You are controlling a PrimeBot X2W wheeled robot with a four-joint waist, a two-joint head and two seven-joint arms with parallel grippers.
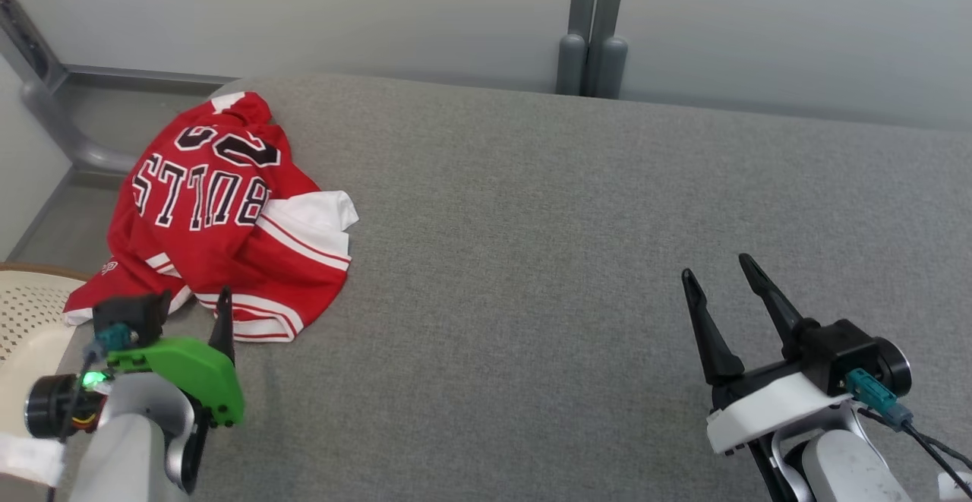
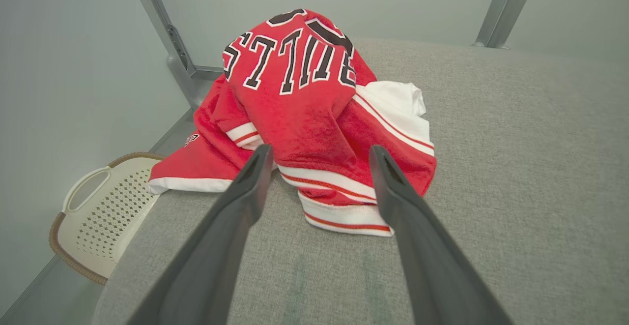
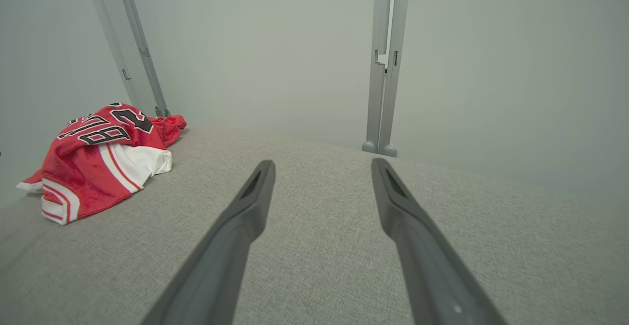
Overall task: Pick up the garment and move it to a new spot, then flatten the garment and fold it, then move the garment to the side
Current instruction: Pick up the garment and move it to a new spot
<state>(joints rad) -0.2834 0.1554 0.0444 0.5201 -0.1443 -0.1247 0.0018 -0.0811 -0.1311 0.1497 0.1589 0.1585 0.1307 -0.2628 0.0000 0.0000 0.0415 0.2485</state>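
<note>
Over on the left end of the grey surface [image 1: 531,259], the red garment [image 1: 220,221] sat crumpled. Left gripper [image 2: 319,155] was spread wide and empty, tips by its near hem; right gripper [image 1: 717,268], well apart, gaped empty too.

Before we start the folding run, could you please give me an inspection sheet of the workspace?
surface: grey fabric-covered table, flat.
job's things: red basketball jersey, crumpled in a heap at the table's left edge, one corner overhanging.
clutter: nothing seen.
grippers: left gripper open, fingertips at the jersey's near hem, contact unclear; right gripper open over bare fabric, well apart from the jersey.
cables: left wrist cable and right wrist cable, teal plugs, clear of the jersey.
surroundings: pale wall panels, grey metal posts, cream perforated basket beside the table.
</note>
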